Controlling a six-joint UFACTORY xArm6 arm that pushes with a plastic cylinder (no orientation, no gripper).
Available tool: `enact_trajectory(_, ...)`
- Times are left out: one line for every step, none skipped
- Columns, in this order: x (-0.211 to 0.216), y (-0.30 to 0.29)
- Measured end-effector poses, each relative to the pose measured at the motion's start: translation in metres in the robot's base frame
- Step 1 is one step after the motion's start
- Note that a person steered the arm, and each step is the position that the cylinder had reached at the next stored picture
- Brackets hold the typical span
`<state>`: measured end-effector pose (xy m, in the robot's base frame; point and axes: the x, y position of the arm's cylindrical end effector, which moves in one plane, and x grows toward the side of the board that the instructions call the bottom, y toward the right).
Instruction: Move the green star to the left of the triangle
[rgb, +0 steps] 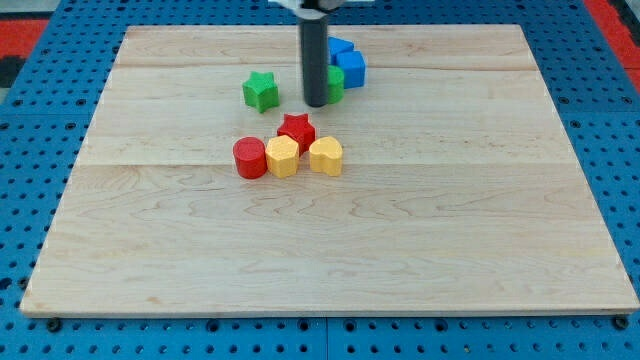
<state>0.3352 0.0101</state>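
The green star (260, 90) lies on the wooden board toward the view's top, left of centre. My tip (316, 104) rests on the board just to the star's right, about a block's width away and not touching it. A second green block (334, 84) sits right behind the rod, mostly hidden by it. A blue cube (351, 68) stands to that block's right, and another blue block (341, 46), perhaps the triangle, shows behind it, partly hidden.
Below my tip is a cluster: a red star (297, 129), a red cylinder (250, 158), a yellow hexagon block (282, 157) and a yellow heart block (326, 156). The board (450, 220) lies on a blue pegboard surface.
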Motion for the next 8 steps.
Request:
enact_trajectory(0.002, -0.02)
enact_trajectory(0.013, -0.096)
enact_trajectory(-0.021, -0.123)
enact_trajectory(-0.039, -0.127)
enact_trajectory(-0.025, -0.216)
enact_trajectory(-0.063, -0.215)
enact_trajectory(-0.063, -0.142)
enact_trajectory(-0.053, -0.058)
